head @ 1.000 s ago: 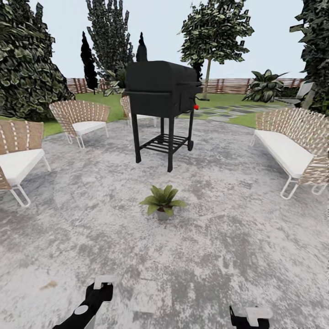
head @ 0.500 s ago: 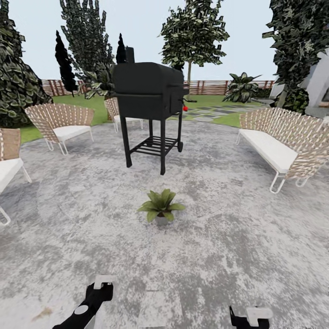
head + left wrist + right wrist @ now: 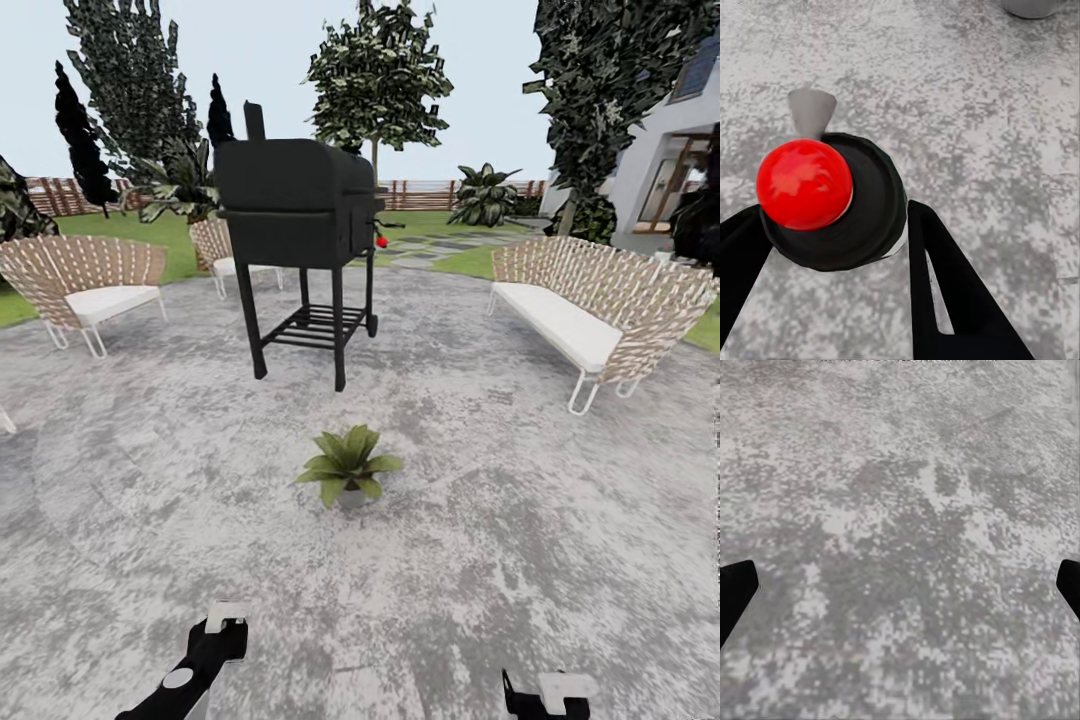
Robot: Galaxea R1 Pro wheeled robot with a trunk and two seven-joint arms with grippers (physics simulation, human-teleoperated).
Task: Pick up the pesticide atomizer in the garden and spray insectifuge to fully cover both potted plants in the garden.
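Note:
One potted plant [image 3: 348,466], a low rosette of green leaves in a grey pot, stands on the stone patio [image 3: 520,540] ahead of me, in front of the black grill. In the left wrist view my left gripper [image 3: 840,217] is shut on a dark round-bodied thing topped by a red ball, the pesticide atomizer [image 3: 847,217], seen end-on with a pale nozzle; a grey pot rim [image 3: 1031,6] shows just beyond. My left gripper [image 3: 224,622] sits low in the head view. My right gripper [image 3: 900,585] is open over bare stone, its fingertips far apart, and low in the head view [image 3: 545,692].
The black grill [image 3: 295,210] stands on thin legs behind the plant. A wicker bench [image 3: 585,310] is at the right, wicker chairs [image 3: 85,280] at the left and behind the grill. Lawn, trees, a slatted fence and a house corner [image 3: 665,160] ring the patio.
The camera has swung to the right: grill, seats and trees slid left in the picture and a house came into view. The plant sits slightly lower in the picture. Both arms hold their pose.

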